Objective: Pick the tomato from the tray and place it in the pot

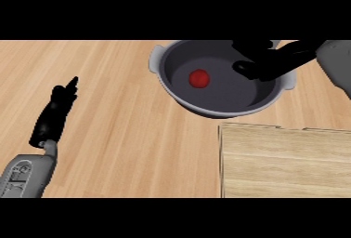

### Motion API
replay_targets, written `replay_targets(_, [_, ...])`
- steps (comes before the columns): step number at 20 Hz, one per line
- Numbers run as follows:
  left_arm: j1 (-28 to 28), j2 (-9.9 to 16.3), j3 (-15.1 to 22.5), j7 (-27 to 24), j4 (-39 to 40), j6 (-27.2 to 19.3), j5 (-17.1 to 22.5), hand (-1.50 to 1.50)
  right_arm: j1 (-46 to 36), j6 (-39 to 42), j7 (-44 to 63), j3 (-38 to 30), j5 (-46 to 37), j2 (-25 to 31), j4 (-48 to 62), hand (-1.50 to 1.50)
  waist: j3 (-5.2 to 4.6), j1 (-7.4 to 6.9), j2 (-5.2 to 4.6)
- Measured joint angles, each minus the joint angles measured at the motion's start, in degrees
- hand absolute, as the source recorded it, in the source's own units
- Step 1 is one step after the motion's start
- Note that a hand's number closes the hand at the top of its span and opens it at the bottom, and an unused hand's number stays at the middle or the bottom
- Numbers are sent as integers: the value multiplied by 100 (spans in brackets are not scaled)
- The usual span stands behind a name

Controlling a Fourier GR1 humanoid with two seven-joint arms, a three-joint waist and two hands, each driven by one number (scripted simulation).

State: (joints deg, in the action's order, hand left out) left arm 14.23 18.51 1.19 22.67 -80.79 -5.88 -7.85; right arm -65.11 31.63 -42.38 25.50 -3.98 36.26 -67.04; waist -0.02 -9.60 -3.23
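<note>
Tomato [198,78] lies inside pot [223,76], released, since right hand [264,62] above it holds nothing, fingers curled; left hand [55,114] rests straight-fingered on bench [123,139]

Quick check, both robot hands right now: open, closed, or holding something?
Left robot hand: open, fingers straight, holding nothing.
Right robot hand: over the pot, holding nothing; the tomato lies inside; fingers unclear.

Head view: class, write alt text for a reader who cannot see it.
A small red tomato lies inside a grey round metal pot on a wooden counter. The black right hand is above the pot; the black left hand rests open at left; a light wooden tray is at lower right.
</note>
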Motion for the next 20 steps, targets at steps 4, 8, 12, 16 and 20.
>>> replay_targets(4, [-33, 23, -56, -10, 43, -8, 10, 0, -19, -88, -123, 692, -216, -117, 200, -150, -3, 69, 23])
replay_targets(8, [-55, 21, -62, 6, 28, 18, 32, 0, 35, -105, -256, 1154, -54, -300, 483, -150, -1, 109, 34])
replay_targets(12, [-84, -4, -75, 6, 3, -20, 27, 0, 125, 20, -181, 1338, 507, -506, 844, -150, -1, 144, 39])
replay_targets(16, [-60, 25, -87, -18, 32, -11, 7, 0, 45, 263, 126, 1223, 1285, -708, 1322, -150, -4, 147, 27])
replay_targets(20, [-24, 29, -89, -30, 33, -4, -2, 0, -157, 490, 539, 978, 1987, -862, 1913, -150, -3, 111, 9])
